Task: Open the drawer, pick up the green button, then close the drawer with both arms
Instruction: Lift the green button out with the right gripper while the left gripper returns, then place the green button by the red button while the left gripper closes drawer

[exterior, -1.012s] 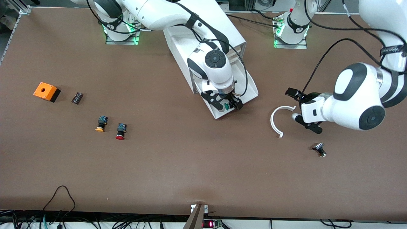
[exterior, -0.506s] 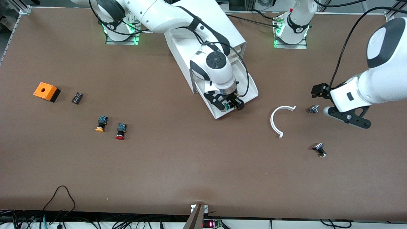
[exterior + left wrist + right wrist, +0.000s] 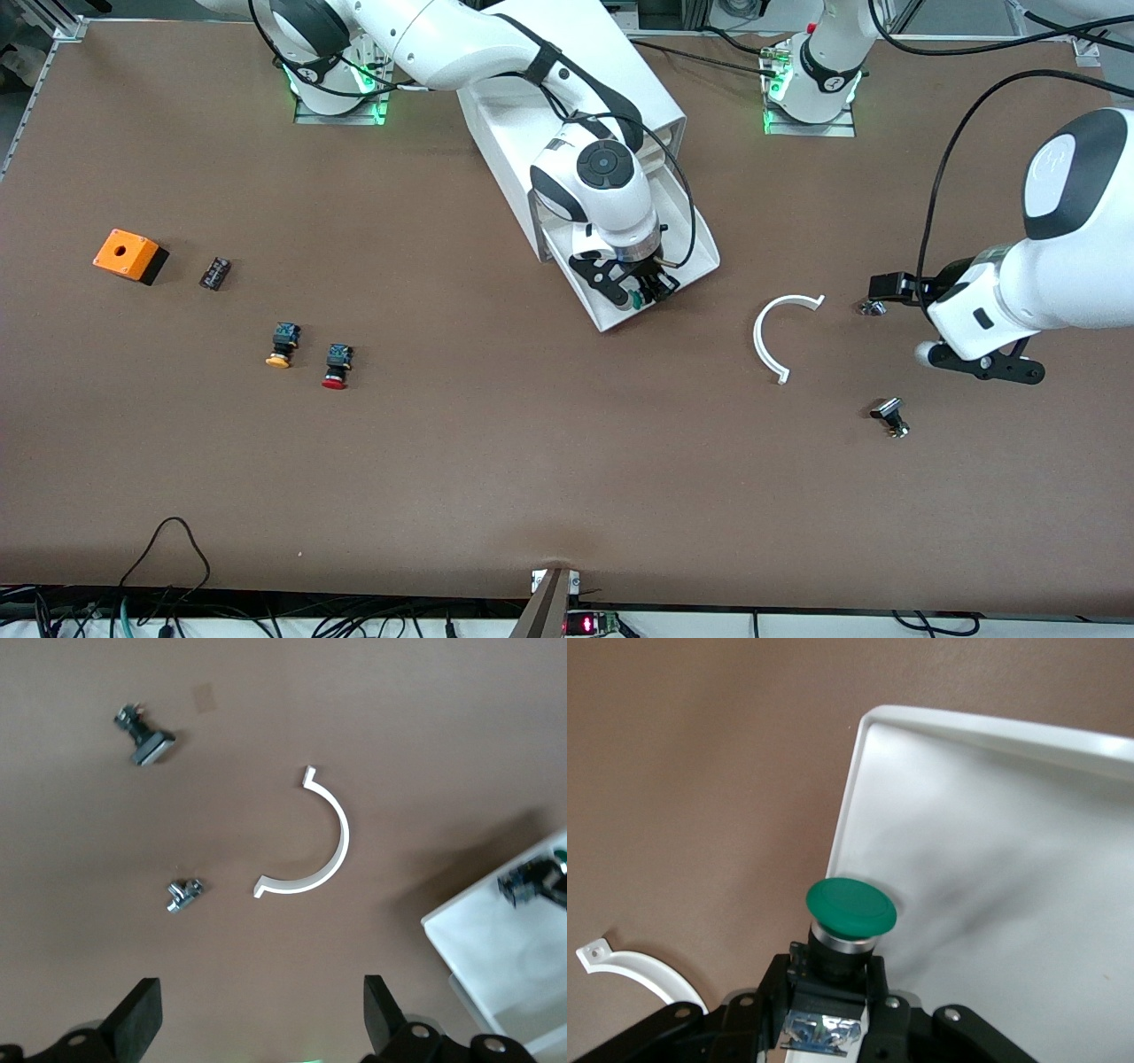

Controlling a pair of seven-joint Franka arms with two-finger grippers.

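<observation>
The white cabinet (image 3: 580,84) stands at the table's middle with its lowest drawer (image 3: 695,252) pulled out toward the front camera. My right gripper (image 3: 640,292) is over the open drawer's front corner, shut on the green-capped button (image 3: 634,299). In the right wrist view the green cap (image 3: 850,907) and black body sit between the fingers (image 3: 776,979), above the drawer's rim (image 3: 849,806). My left gripper (image 3: 979,361) is open and empty above the table toward the left arm's end, its fingertips (image 3: 133,1019) wide apart. The drawer's corner (image 3: 478,943) shows in the left wrist view.
A white curved part (image 3: 772,335) and two small metal parts (image 3: 873,307) (image 3: 890,416) lie near my left gripper. A yellow-capped button (image 3: 281,346), a red-capped button (image 3: 336,366), a black part (image 3: 214,272) and an orange box (image 3: 129,255) lie toward the right arm's end.
My left arm has swung away from the white curved part toward its own end of the table and turned. My right gripper has stayed over the drawer with the green button.
</observation>
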